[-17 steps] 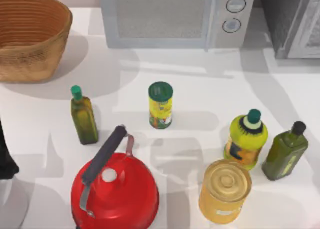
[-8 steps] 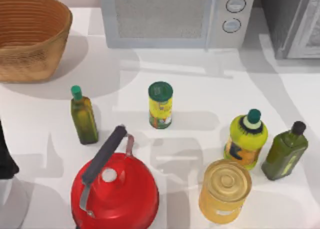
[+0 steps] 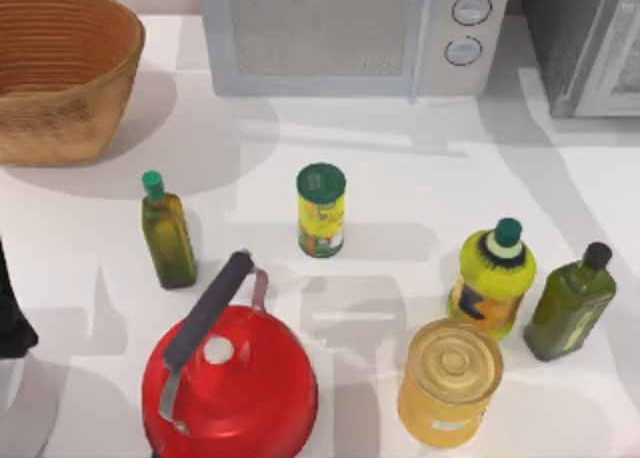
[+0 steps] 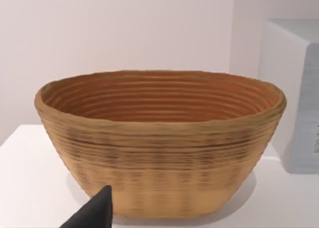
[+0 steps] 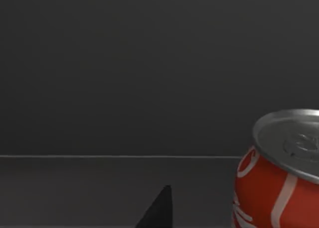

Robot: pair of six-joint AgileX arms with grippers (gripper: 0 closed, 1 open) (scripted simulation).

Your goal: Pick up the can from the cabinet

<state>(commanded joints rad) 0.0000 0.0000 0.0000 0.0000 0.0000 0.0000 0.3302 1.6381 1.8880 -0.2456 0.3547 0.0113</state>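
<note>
**One can, off to the side of the right gripper**

One dark tip of the right gripper (image 5: 158,208) shows low in the right wrist view. How wide it stands I cannot tell. Just beyond it, and off to one side rather than straight ahead, stands the can (image 5: 279,173). It has a silvery top and a red body with white marks. It is upright on the cabinet floor, so its long axis is vertical. Behind it is the cabinet's dark grey back wall (image 5: 149,68).

The coming move turns on that sideways offset. I judge the gripper must shift across until the can sits on its centre line, then push in level and close on the can's side.

From above, the cabinet (image 3: 580,38) sits at the desk's far right corner, so the right arm is the nearer one. The left gripper (image 4: 94,213) is parked at the desk's left edge, facing the basket (image 4: 159,138). Its width also cannot be told.
</note>
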